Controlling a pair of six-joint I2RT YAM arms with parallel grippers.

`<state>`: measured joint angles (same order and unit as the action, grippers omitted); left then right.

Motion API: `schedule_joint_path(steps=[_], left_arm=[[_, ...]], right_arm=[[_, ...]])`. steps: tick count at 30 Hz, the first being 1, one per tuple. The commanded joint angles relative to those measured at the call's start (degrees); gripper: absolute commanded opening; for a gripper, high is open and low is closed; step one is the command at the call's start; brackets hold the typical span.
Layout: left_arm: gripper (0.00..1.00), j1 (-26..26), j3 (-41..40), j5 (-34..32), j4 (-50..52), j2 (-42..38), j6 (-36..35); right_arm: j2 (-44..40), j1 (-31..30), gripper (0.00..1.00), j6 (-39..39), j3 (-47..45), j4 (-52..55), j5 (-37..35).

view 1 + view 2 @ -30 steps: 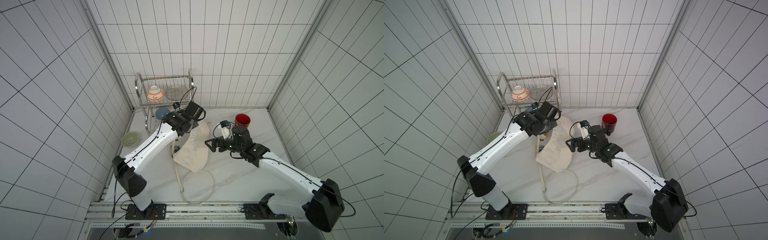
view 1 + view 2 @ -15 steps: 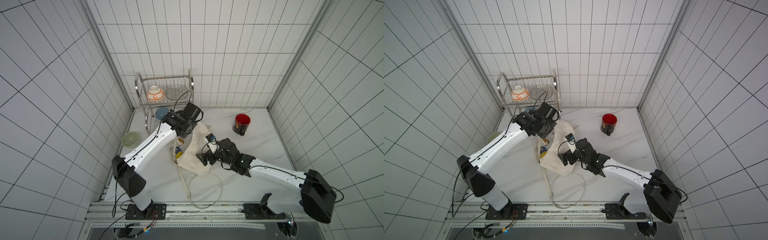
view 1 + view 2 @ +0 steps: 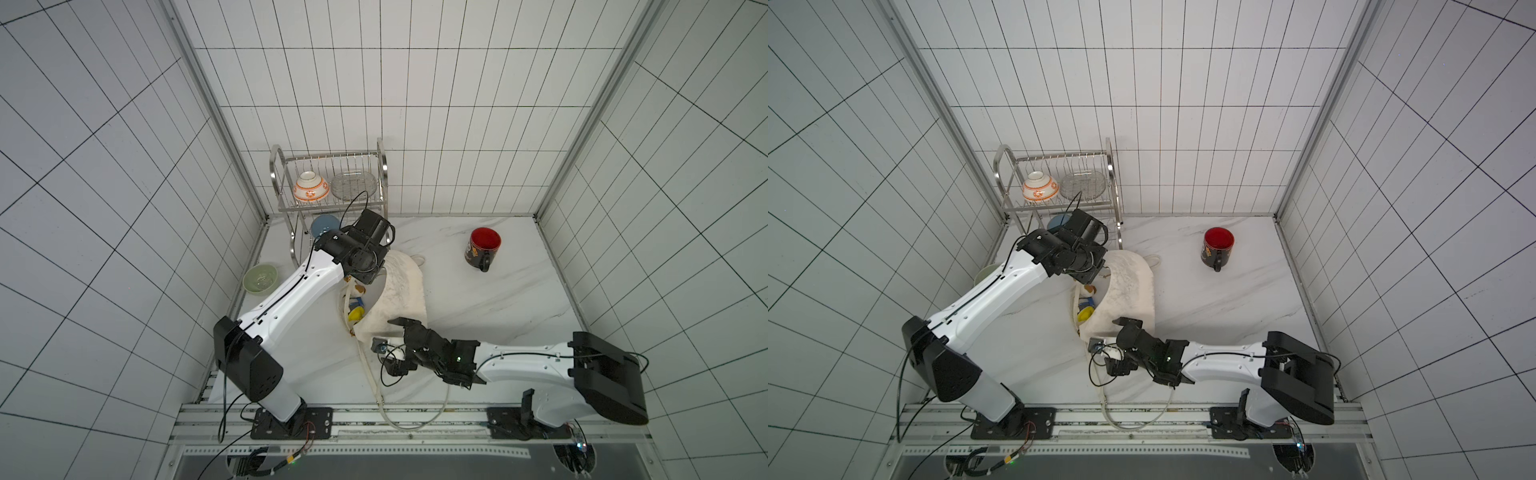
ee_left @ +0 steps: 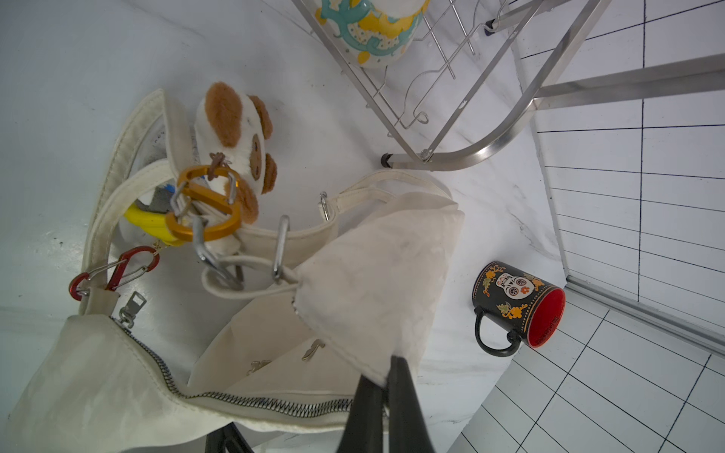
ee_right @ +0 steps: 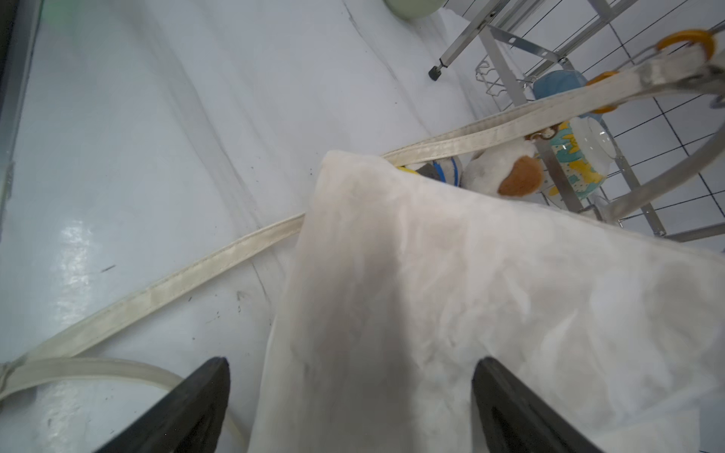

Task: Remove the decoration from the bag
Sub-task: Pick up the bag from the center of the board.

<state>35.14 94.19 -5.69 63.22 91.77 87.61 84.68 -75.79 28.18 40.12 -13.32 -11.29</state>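
The cream bag (image 3: pixel 405 299) hangs lifted by its upper corner, its lower end resting on the marble. My left gripper (image 4: pixel 382 370) is shut on that corner of fabric. The decoration, a white plush dog with brown patches (image 4: pixel 231 129), hangs from an orange carabiner (image 4: pixel 204 211) on the strap, beside a yellow charm (image 4: pixel 143 219) and a red clip (image 4: pixel 117 266). In both top views these charms (image 3: pixel 355 309) (image 3: pixel 1086 309) show left of the bag. My right gripper (image 5: pixel 353 376) is open at the bag's near end (image 3: pixel 1119 345), with fabric lying between its spread fingers.
A black mug with a red inside (image 3: pixel 482 249) stands upright at the back right. A steel dish rack (image 3: pixel 282 166) holding bowls stands at the back left, a green bowl (image 3: pixel 260 279) beside it. The bag's strap loop (image 3: pixel 415 422) trails over the front edge.
My right arm has swung from near the mug down to the bag's near end, still open. The bag has turned, baring the charms, and the strap loop slid toward the front edge.
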Motion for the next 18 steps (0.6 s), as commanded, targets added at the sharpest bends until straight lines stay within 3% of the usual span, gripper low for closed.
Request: schedule_joint_path(steps=[1, 6, 10, 14, 18], left_arm=[[0.00, -0.33, 0.89, 0.75, -0.70, -1.64, 1.60], [0.00, -0.51, 0.09, 1.33, -0.44, -1.81, 2.15], [0.00, -0.41, -1.93, 2.27, -0.61, -1.86, 3.09], [0.00, -0.39, -3.60, 2.79, -0.60, -1.92, 3.27], [0.00, -0.79, -4.34, 2.31, -0.95, -1.95, 0.86]], right_arm=[[2.64, -1.22, 1.00, 6.87, 2.75, -0.86, -5.85], [7.64, -3.05, 0.96, 7.43, 5.48, -1.92, -17.53], [8.46, -3.05, 0.69, 7.35, 6.15, -3.47, -22.79], [6.83, -3.03, 0.25, 5.71, 4.33, -6.20, -23.66], [0.15, -2.83, 0.02, 4.37, 1.89, -8.31, -18.97]])
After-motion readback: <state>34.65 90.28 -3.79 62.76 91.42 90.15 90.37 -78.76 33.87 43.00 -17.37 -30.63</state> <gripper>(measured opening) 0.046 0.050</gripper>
